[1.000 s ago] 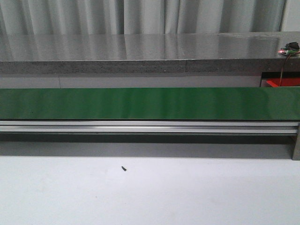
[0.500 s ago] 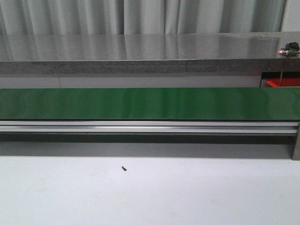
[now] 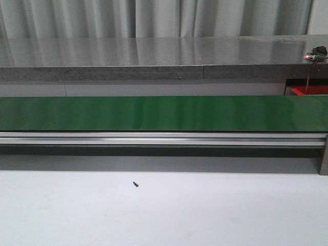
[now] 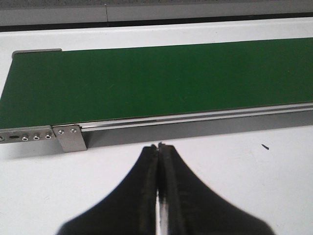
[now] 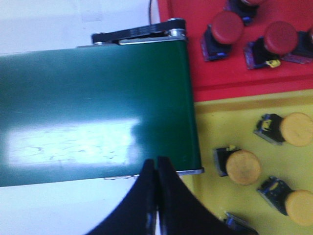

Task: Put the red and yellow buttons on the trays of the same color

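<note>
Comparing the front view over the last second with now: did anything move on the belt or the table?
Nothing visibly changed. The green conveyor belt carries no button in the front view, the small dark speck lies in the same spot on the white table, and neither arm enters that view.

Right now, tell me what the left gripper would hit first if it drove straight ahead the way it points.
Probably the silver aluminium side rail of the green conveyor belt. The left gripper, fingers pressed shut, aims at it across bare white table; its height is unclear, so it might pass over.
</note>
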Available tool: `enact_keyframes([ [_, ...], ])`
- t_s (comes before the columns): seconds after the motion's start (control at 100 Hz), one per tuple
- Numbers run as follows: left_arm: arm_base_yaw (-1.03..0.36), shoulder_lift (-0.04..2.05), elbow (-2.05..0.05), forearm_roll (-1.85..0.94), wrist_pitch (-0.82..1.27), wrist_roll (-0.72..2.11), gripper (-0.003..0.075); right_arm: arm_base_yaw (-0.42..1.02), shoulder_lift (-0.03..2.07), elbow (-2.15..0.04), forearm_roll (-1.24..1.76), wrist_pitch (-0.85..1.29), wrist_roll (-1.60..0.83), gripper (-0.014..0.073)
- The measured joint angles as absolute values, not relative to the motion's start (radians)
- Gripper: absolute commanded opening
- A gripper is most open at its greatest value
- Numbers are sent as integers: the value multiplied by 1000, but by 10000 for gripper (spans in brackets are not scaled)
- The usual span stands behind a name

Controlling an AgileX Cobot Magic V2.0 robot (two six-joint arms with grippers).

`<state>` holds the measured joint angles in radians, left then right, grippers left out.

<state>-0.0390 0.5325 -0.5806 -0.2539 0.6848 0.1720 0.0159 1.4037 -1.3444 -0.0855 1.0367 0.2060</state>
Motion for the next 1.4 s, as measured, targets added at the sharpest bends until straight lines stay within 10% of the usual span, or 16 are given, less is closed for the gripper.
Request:
enact_keyframes([
  [1.4,-39,533,-581,-254,685,172,-20,57,707,-467,-120,120,206,-67],
])
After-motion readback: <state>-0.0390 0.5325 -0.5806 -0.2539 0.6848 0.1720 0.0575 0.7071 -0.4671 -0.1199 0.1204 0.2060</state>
